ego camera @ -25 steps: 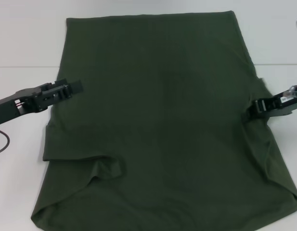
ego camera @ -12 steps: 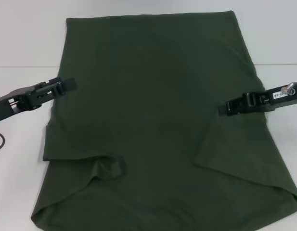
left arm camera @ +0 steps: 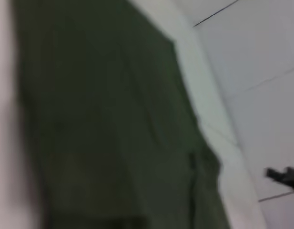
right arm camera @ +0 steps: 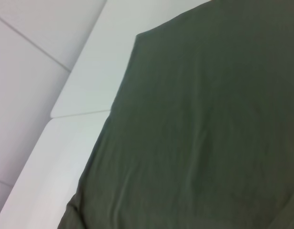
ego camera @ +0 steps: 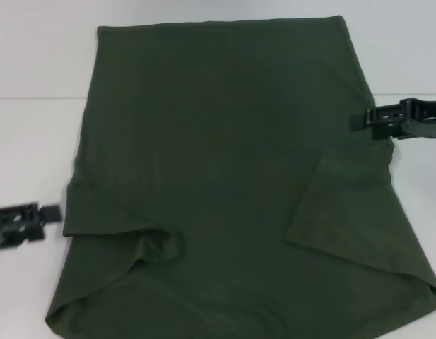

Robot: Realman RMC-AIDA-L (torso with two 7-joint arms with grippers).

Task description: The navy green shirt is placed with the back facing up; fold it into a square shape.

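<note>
The navy green shirt (ego camera: pixel 225 141) lies spread flat on the white table (ego camera: pixel 34 141), plain side up. Its right sleeve (ego camera: pixel 345 212) is folded inward and rests flat on the body. On the left side, the other sleeve (ego camera: pixel 143 247) is tucked in with a rumpled fold. My right gripper (ego camera: pixel 360 120) hovers at the shirt's right edge, holding no cloth. My left gripper (ego camera: pixel 52 213) is low on the left, just off the shirt's left edge. The left wrist view shows blurred shirt cloth (left arm camera: pixel 104 133) with the right gripper (left arm camera: pixel 284 176) far off. The right wrist view shows only shirt (right arm camera: pixel 208 119), table and floor.
Bare white table surrounds the shirt on the left, right and far sides. A thin seam (ego camera: pixel 34 97) crosses the tabletop behind both arms. The table's edge (right arm camera: pixel 65 114) and floor tiles beyond it show in the right wrist view.
The right gripper carried the right sleeve inward, let it go and drew back to the shirt's right edge. The left gripper left the shirt's upper left edge and moved down to the lower left.
</note>
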